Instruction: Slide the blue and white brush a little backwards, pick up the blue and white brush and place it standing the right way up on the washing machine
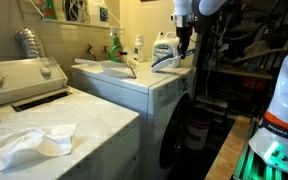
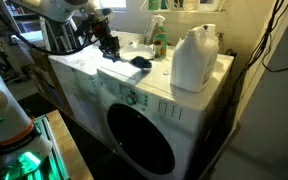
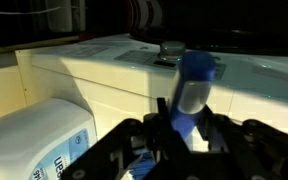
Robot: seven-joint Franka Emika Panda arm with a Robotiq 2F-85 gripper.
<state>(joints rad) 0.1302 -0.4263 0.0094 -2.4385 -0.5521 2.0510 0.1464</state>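
Observation:
The blue and white brush (image 2: pixel 141 62) is held above the flat top of the white front-loading washing machine (image 2: pixel 84 85), left of the jug. It also shows in an exterior view (image 1: pixel 167 62). My gripper (image 2: pixel 110 47) holds the brush's near end from above (image 1: pixel 184 48). In the wrist view the blue body with a pale section (image 3: pixel 196 78) runs forward from between my fingers (image 3: pixel 184 108). Both fingers look pressed against its sides. The brush is lifted off the machine top (image 3: pixel 104 70).
A large white detergent jug (image 2: pixel 194 58) stands right of the brush and fills the wrist view's lower left (image 3: pixel 54 135). A green spray bottle (image 2: pixel 159 40) stands at the back. A top-loading appliance (image 1: pixel 44 120) with a crumpled cloth (image 1: pixel 29 145) stands beside the washing machine.

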